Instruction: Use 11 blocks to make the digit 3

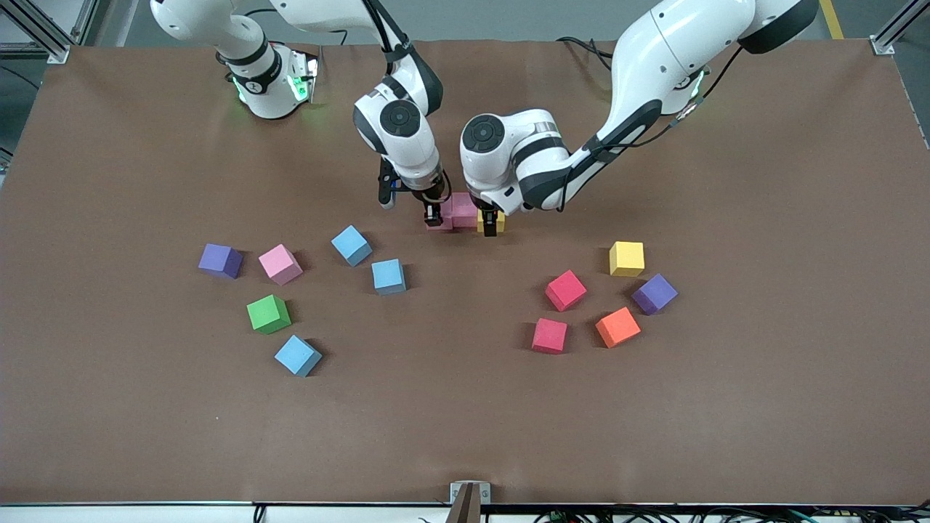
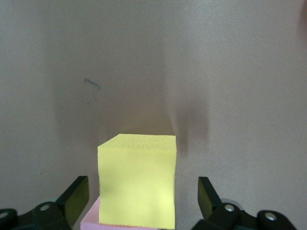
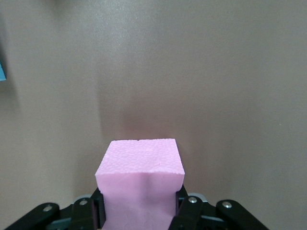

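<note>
Nearest the front camera on the bench point(image 1: 465, 436) lies a light blue block point(image 1: 298, 355), with a green block point(image 1: 268, 314) just above it in that view. Toward the left arm's end sit two red blocks point(image 1: 549, 335), an orange block point(image 1: 617, 327), a purple block point(image 1: 654, 293) and a yellow block point(image 1: 626, 258), all loose and well apart from the claws. Toward the right arm's end are two more light blue blocks point(image 1: 388, 276), a loose pink block point(image 1: 280, 264) and a second purple block point(image 1: 220, 260).

Farther back, at mid-bench, the two claws stand side by side. The left claw point(image 2: 142, 199) is released, its fingers point(image 2: 75, 197) spread clear of a second yellow block point(image 2: 137, 179) between them, which rests against a pink block beside it. The right claw point(image 3: 139, 208) is clenched on a pink block point(image 3: 140, 184).
</note>
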Controlling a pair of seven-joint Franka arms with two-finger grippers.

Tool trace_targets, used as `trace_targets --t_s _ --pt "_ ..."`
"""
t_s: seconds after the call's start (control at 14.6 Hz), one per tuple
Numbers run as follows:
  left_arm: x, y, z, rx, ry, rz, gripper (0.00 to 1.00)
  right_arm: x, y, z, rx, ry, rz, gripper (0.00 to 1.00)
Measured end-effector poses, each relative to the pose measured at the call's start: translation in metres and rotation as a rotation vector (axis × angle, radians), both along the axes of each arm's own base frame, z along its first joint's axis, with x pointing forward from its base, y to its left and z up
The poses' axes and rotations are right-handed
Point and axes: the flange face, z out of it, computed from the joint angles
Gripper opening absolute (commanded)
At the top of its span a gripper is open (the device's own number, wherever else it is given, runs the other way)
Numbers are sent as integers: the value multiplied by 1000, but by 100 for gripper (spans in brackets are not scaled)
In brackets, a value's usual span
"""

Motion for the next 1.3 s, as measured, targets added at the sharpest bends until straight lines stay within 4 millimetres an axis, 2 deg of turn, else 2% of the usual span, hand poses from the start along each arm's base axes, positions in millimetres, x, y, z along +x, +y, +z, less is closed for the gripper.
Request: trace_targets --t_s 0.27,0.48,0.68,0.82,1.09,1.3 --pt "0 0 17 -9 10 -9 100 0 0 0 -1 0 0 0" --pt "11 8 39 -31 22 -27 100 0 0 0 -1 1 -1 0" --pt "36 23 68 -76 7 -53 100 1 0 0 0 3 -7 0" --pt "54 35 81 -86 -20 -80 100 2 -1 -1 8 13 -30 0" --pt "88 64 91 -92 -46 -298 100 2 -1 -1 10 19 -39 0" --pt "116 96 103 -86 -73 -448 100 3 -1 -1 9 22 -40 0"
